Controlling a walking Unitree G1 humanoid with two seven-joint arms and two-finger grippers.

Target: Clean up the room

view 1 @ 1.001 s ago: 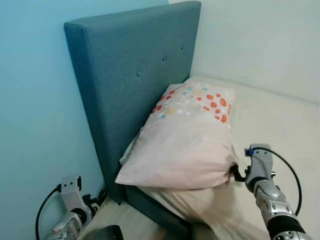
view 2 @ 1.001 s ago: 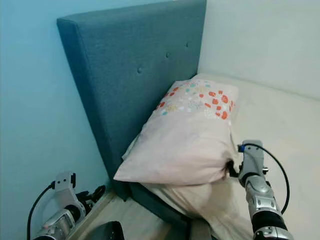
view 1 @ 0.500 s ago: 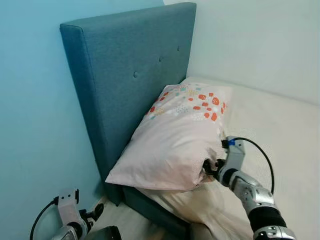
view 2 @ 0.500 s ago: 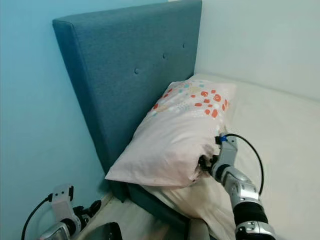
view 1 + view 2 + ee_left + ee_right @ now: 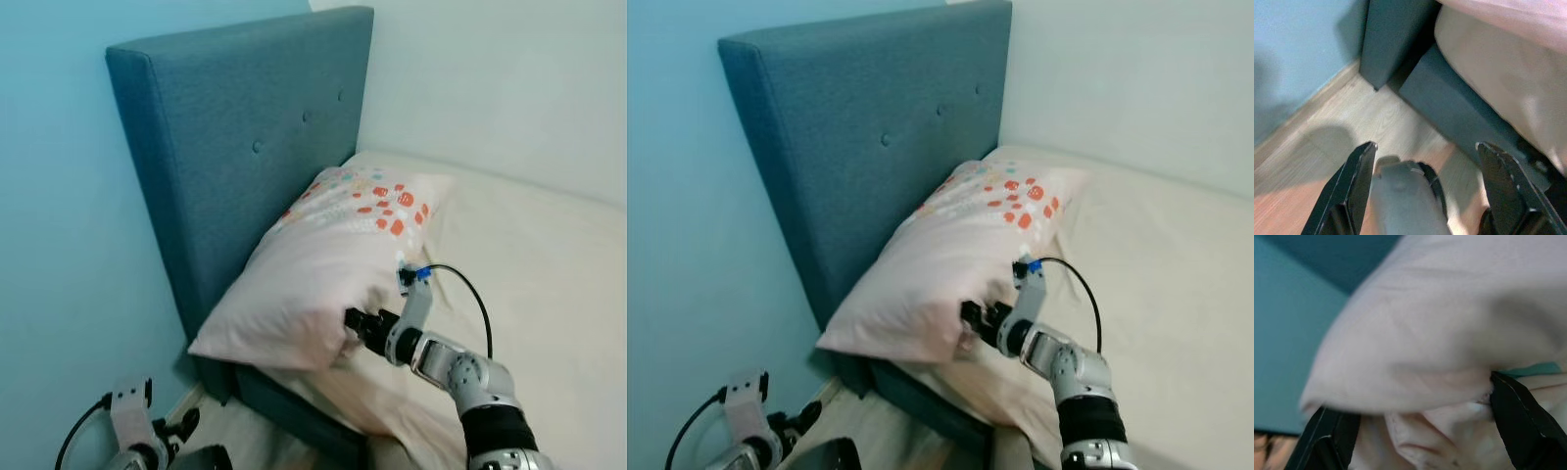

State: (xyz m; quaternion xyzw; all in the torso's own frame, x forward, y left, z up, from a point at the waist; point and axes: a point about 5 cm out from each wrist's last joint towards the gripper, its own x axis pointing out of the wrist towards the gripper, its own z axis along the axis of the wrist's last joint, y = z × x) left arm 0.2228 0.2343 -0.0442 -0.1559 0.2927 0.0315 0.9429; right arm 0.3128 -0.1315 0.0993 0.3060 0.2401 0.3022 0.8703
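Note:
A pale pink pillow point(image 5: 313, 264) with orange and red dots at its far end leans on the teal headboard point(image 5: 245, 137) at the head of the cream bed point(image 5: 549, 264). My right gripper point(image 5: 357, 322) is at the pillow's near lower edge. In the right wrist view its black fingers point(image 5: 1520, 423) stand wide apart, open, with bunched pillow fabric point(image 5: 1440, 347) between them. My left gripper point(image 5: 182, 425) hangs low beside the bed, open over the wooden floor point(image 5: 1327, 142).
A light blue wall point(image 5: 59, 196) runs along the left and a white wall point(image 5: 490, 78) lies behind the bed. The teal bed frame point(image 5: 1449, 105) and the headboard's foot meet the floor close to my left gripper. A cream sheet hangs over the mattress edge.
My right gripper has moved left along the pillow's near edge, and the pillow's near corner has shifted left and bunched up. The view has shifted as well; my left arm sits lower in it.

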